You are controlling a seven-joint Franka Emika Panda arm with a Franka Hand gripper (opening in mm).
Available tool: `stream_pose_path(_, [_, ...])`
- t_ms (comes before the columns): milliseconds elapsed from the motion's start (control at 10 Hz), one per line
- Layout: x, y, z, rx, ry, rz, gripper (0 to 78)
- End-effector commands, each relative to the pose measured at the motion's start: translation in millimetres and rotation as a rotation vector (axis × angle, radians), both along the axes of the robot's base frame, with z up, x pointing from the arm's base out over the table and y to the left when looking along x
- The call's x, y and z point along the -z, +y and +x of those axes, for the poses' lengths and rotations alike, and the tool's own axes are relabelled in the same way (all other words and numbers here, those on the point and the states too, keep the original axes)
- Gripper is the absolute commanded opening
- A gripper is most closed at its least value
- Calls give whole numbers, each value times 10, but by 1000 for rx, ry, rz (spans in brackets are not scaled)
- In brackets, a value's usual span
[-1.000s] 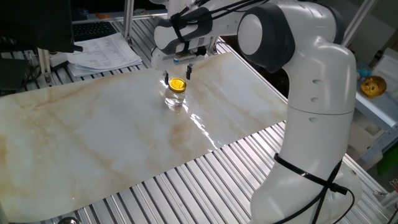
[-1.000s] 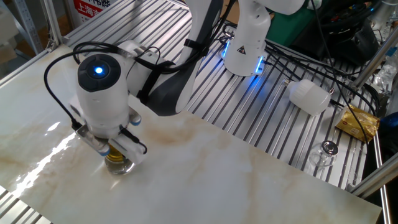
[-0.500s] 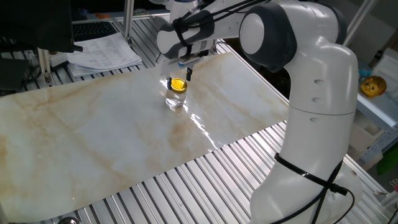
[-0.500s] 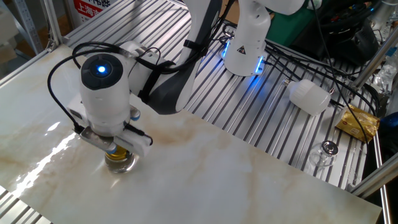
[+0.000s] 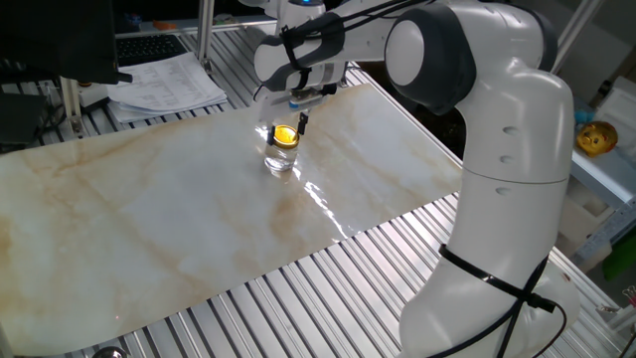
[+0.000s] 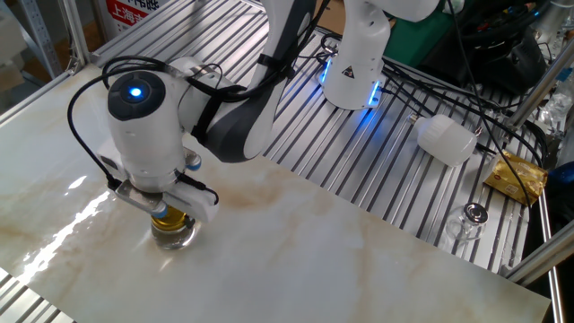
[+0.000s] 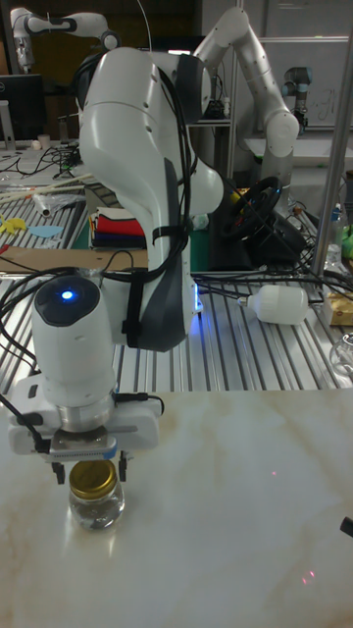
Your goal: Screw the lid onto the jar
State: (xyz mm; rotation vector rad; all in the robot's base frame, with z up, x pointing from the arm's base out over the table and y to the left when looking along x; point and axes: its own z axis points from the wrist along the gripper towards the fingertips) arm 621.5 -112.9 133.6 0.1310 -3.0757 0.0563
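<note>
The big white robot arm (image 5: pixel 497 149) is bending over the table (image 5: pixel 149 219), which is lying under everything like a shiny stone floor. The pincer (image 7: pixel 84 467) is hanging at the end of the arm and pointing straight down. Right under the pincer the little glass jar (image 7: pixel 96 506) is standing upright on the table. The gold lid (image 7: pixel 93 477) is sitting flat on top of the jar, just below the pincer and between its two fingertips. The fingers are standing a little apart, one on each side of the lid, and they look like they are not squeezing it, so the pincer looks let go and is not holding anything. The lid looks level on the jar, not tipped. It seems the lid is already on the jar, so most of the job looks done. From these pictures nobody can tell how tight the lid is. What may be left is one more turn to make it snug, and then lifting the pincer up and away from the jar.
</note>
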Motion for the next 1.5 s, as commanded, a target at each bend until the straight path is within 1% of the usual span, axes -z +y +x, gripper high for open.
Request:
stream_pose_path(100, [-8, 15, -10, -8, 0, 1, 774])
stream_pose_path(200, [-1, 22, -17, -9, 0, 1, 774])
stream_pose_path(500, [-7, 21, -21, -59, 1, 6, 774])
stream_pose_path(1300, [-25, 10, -14, -49, 2, 7, 774])
stream_pose_path(1400, [-25, 10, -14, -49, 2, 7, 11])
stream_pose_path(1500, [-25, 10, -14, -49, 2, 7, 11])
